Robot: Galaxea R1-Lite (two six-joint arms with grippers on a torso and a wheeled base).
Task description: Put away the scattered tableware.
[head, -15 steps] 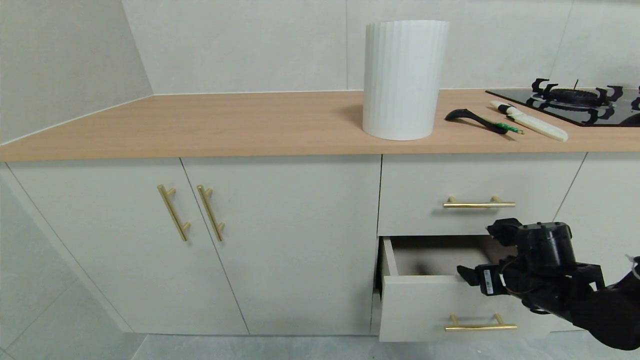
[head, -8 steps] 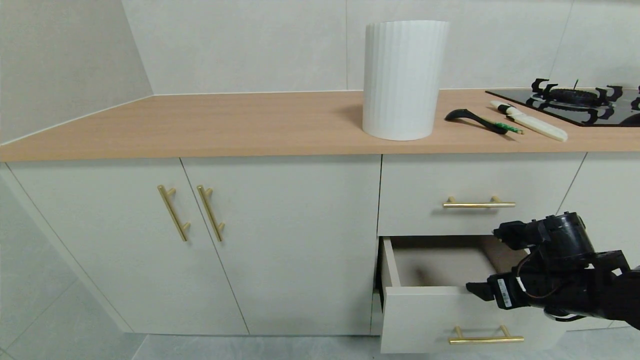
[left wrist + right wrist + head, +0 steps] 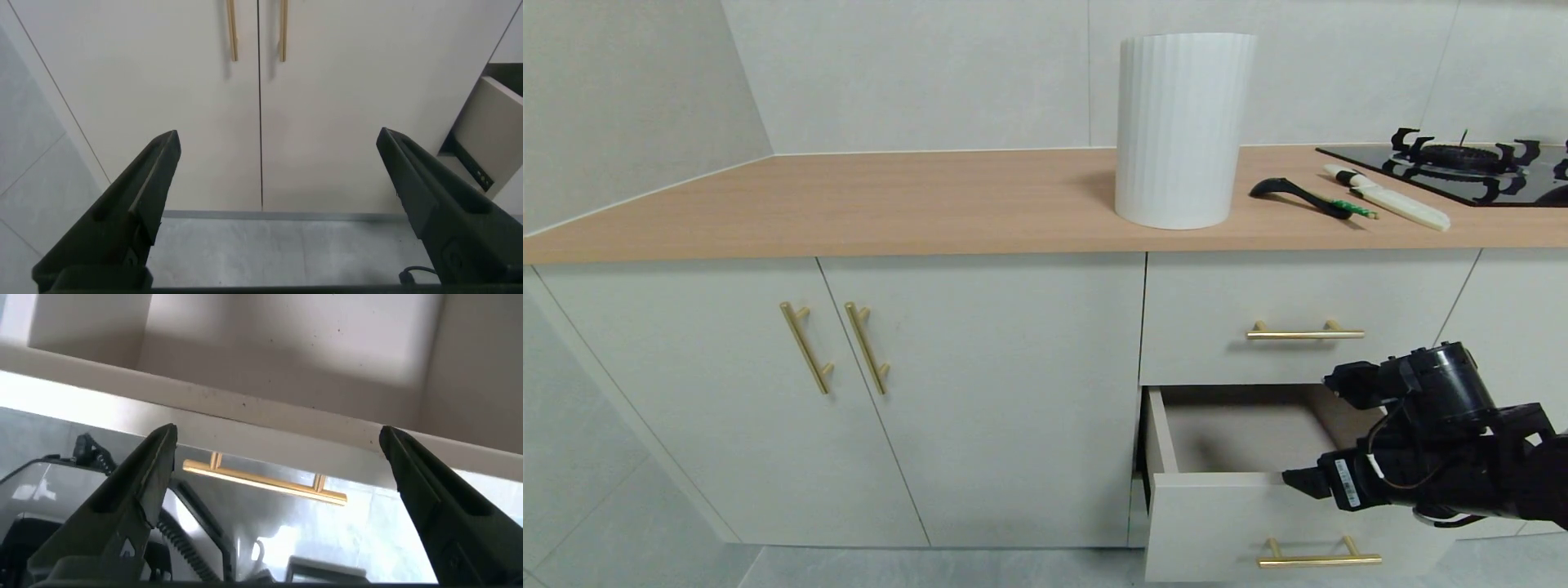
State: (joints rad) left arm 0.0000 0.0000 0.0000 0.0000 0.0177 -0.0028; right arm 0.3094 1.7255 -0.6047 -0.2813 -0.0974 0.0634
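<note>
Lower drawer stood open, my right gripper at its front with jaws apart and empty, left gripper jaws apart too — ladle and knife lay on the counter, neither stowed yet.

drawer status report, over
Left pincer open, facing cabinet doors. Right pincer open at front edge of lower drawer. Drawer open, ladle and knife on countertop. Nothing in the way.

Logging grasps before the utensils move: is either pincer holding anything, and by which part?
Nothing is held. The right pincer is open over the drawer front; the left pincer is open before the cabinet doors.
</note>
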